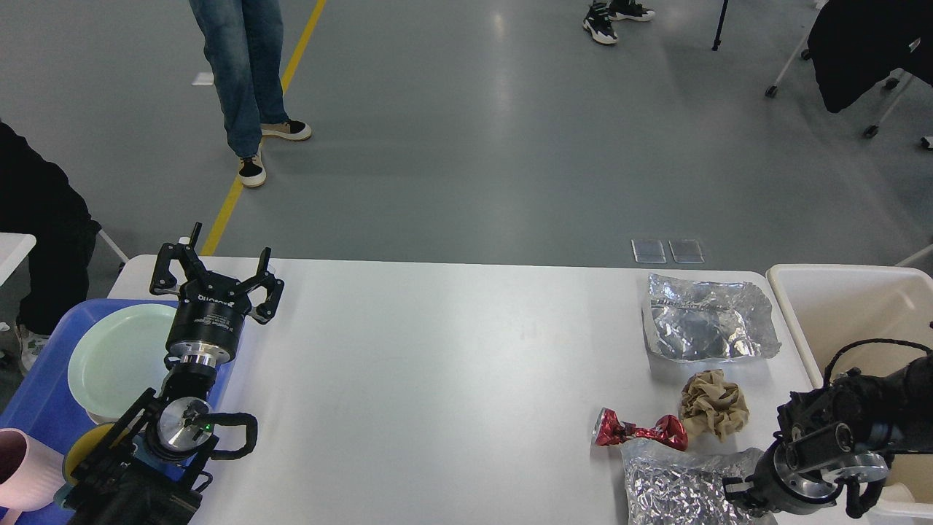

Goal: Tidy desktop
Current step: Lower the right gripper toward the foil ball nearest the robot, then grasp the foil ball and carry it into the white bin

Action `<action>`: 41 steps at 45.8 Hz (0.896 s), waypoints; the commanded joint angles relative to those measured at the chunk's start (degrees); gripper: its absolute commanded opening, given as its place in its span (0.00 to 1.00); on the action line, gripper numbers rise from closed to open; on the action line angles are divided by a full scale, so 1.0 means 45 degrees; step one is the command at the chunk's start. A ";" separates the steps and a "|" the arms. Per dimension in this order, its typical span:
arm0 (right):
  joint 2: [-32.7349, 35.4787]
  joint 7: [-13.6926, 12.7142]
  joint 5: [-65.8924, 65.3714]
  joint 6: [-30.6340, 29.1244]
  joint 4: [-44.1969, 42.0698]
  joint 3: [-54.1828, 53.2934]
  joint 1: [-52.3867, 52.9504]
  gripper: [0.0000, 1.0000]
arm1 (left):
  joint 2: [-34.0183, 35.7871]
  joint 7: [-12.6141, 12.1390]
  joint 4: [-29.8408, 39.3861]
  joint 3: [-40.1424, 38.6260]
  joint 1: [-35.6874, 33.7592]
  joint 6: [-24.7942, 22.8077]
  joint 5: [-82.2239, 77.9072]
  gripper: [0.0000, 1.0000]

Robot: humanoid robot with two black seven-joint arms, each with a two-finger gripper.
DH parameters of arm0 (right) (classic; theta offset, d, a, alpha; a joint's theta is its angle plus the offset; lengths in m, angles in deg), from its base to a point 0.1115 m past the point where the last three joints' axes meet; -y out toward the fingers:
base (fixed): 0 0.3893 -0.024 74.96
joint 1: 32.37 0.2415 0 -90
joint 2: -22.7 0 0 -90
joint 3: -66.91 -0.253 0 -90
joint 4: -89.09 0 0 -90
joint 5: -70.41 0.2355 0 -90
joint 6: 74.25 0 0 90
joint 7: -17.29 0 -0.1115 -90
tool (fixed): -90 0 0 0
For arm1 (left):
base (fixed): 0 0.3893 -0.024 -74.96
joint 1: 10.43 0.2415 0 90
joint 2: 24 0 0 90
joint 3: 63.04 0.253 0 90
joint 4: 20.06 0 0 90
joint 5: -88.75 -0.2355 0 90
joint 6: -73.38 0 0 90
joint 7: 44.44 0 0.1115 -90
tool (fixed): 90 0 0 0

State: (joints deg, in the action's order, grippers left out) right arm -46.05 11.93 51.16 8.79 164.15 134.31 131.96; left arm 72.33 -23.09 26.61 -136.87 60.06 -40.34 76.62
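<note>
Right pincer (pixel 735 490) met the foil bag (pixel 681 490) at the table's (pixel 437 364) near-right corner; grip state unclear. Left pincer (pixel 216 280) gaped, empty. Risk: slick foil slipping, nudging the red can (pixel 641 432).

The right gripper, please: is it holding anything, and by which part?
Cannot be told: the right gripper sits at the near foil sheet's right edge, jaws hidden. The left gripper holds nothing.

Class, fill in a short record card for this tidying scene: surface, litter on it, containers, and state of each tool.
Surface: white desktop
Litter: crushed red can, crumpled brown paper, flat silver bag, crinkled silver bag
Left container: blue tray holding pale green plate
Right container: cream bin
Left tool: open, empty
Right tool: at crinkled bag, state unclear
</note>
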 commanded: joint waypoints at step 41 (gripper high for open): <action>0.1375 0.0137 0.4099 -0.7516 0.5194 0.3009 1.5375 0.00 | 0.0000 0.0000 0.0000 0.0000 0.0000 -0.0001 0.0000 0.96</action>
State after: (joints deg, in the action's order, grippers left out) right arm -34.80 12.99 63.44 -24.66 187.86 143.76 193.54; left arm 72.32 -23.09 26.61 -136.87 60.06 -40.35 76.62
